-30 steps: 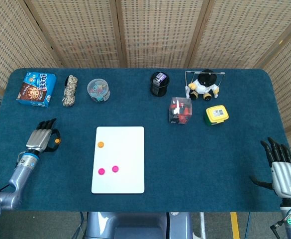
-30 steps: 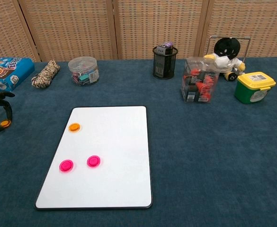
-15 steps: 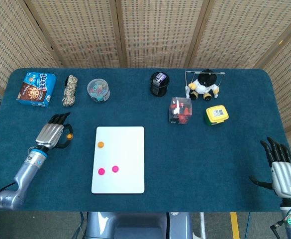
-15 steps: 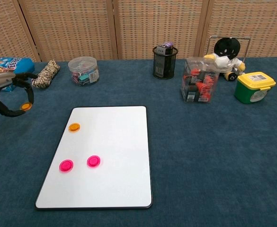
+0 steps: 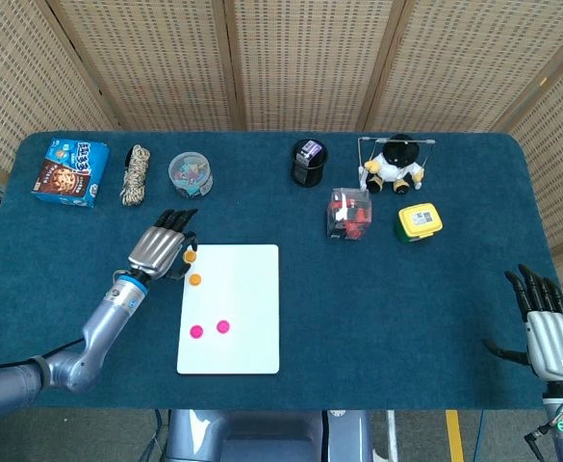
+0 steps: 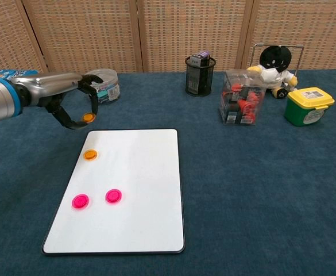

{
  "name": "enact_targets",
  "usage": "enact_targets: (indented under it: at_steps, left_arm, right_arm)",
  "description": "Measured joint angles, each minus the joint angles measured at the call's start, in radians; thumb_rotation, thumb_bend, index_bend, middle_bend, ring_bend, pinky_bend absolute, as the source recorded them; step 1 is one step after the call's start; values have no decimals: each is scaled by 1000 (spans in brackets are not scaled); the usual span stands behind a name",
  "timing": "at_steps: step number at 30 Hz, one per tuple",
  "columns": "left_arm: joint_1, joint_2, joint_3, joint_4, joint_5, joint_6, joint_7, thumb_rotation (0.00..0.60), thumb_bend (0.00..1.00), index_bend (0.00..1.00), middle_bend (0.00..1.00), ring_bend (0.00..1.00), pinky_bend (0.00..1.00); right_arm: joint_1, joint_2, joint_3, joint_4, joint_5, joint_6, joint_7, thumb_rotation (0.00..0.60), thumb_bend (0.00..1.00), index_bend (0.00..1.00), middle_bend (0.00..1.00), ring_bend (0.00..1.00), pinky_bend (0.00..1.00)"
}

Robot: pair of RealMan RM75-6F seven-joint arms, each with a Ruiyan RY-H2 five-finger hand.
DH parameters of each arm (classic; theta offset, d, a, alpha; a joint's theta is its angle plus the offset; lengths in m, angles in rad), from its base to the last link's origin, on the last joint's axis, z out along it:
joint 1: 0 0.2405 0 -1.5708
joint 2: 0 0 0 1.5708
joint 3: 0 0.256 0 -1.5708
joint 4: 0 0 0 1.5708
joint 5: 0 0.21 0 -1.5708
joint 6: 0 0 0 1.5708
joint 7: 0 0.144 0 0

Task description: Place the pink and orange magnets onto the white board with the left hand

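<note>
Left hand (image 6: 70, 103): holds a small orange magnet (image 6: 88, 117) pinched at its fingertips, the other fingers stretched out forward, away from it; it hangs just off the whiteboard's far-left corner.
Right hand (image 5: 549, 332): fingers spread, holding nothing, at the table's near-right edge, well apart from the board; the left is plainly the nearer hand.
Whiteboard (image 6: 139, 218): flat on the blue table, long axis running near to far.
Pink magnets (image 6: 80, 201): two on the board, near-left part, side by side.
Orange magnet on board (image 6: 90, 154): far-left part, close to the left edge.
Key relation: open board surface lies at about 4 o'clock from the held magnet, just beside it; the placed orange one sits at 6 o'clock.
Judgement: a short carry inward and down should seat it.
</note>
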Motion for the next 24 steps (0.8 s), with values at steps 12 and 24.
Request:
enact_targets:
  at_steps: [12, 24]
  left_arm:
    - [-61, -101, 23, 43, -99, 0, 67, 600, 372, 538, 0, 0, 0]
    - [-66, -153, 47, 111, -103, 5, 37, 600, 371, 539, 0, 0, 0]
  right_arm:
    - [2, 2, -2, 2, -1, -5, 6, 600, 0, 0, 0, 0, 0]
    - [1, 3, -3, 2, -2, -4, 11, 600, 0, 0, 0, 0, 0]
